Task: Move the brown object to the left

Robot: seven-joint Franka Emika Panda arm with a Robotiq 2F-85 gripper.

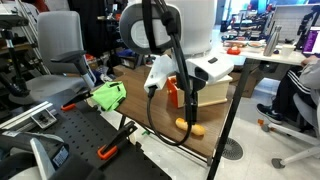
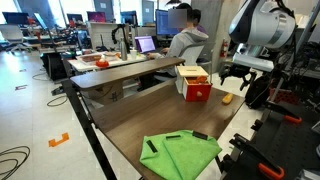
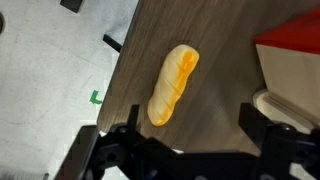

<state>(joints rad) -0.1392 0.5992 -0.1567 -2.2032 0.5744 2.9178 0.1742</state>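
Office-lab room with desks and monitors at the back, and a seated person in a grey top at the far desk. My work surface is a dark brown wooden table.

The small smooth orange-brown oval object, shaped like a roll, lies flat on the table close to its edge. In the wrist view its long axis is a bit tilted. My black gripper hangs just above it with the jaws spread wide and nothing clamped. A dark finger shows at each side of the bottom of the wrist view. The object's lower end sits nearer the one marked, and I see a gap between finger and object.

The red-and-cream box stands upright on the table just beside the object. In the wrist view its red corner and cream edge fill the right side, apart from the object. In an exterior view the object is a small spot between the box and the table edge, under my gripper. In an exterior view it lies near the table corner with the box behind it.

A bright green folded cloth lies flat at the other end of the table, well apart from both. The grey floor shows past the table edge, with a small green tape mark on it.
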